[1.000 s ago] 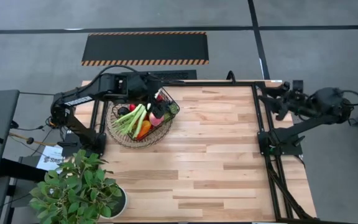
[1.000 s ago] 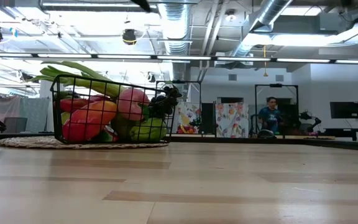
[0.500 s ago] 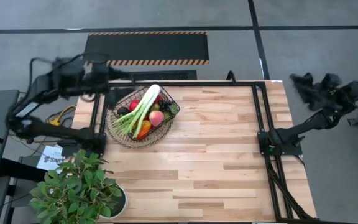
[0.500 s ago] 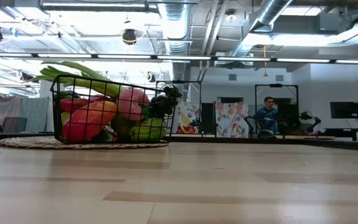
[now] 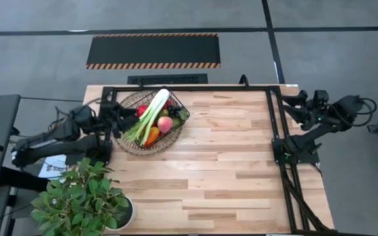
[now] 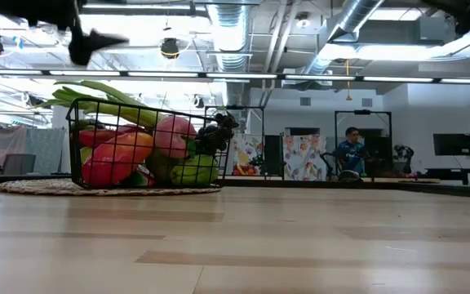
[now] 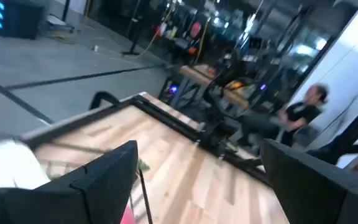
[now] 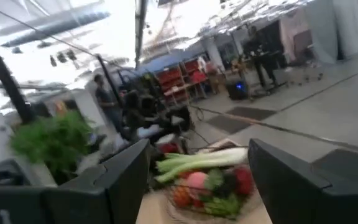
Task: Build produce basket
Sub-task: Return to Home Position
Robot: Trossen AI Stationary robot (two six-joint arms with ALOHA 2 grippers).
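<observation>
Basket (image 5: 184, 112) sits on a round mat (image 5: 126, 145) at the far-left of the table (image 5: 228, 170), full of produce (image 5: 165, 123). The celery (image 5: 151, 113) lies on top, its white end poking over the far rim. Nothing loose on the table, so task looks done bar parking the arms.

Left gripper (image 5: 122, 117) is well above the basket's left side, fingers spread, nothing btw them. Right gripper (image 5: 291, 106) is over the right frame rail, well apart from the basket, fingers also spread and empty.

Risks:
- Main one is the left gripper, given that it is still above the basket. A low swing toward home could clip the wire or the mat edge, then shove or tip the basket and spill produce
- The celery overhang is the easiest thing to snag; prob rolls off if bumped
- The left arm runs close past the plant (image 5: 77, 196), so the elbow may brush leaves
- Right arm low risk, only the black frame (image 5: 270, 118) nearby

Other: person (image 6: 352, 151) seated far back in the room, not near the table. Striped floor mat (image 5: 153, 50) beyond the table, out of the way
</observation>
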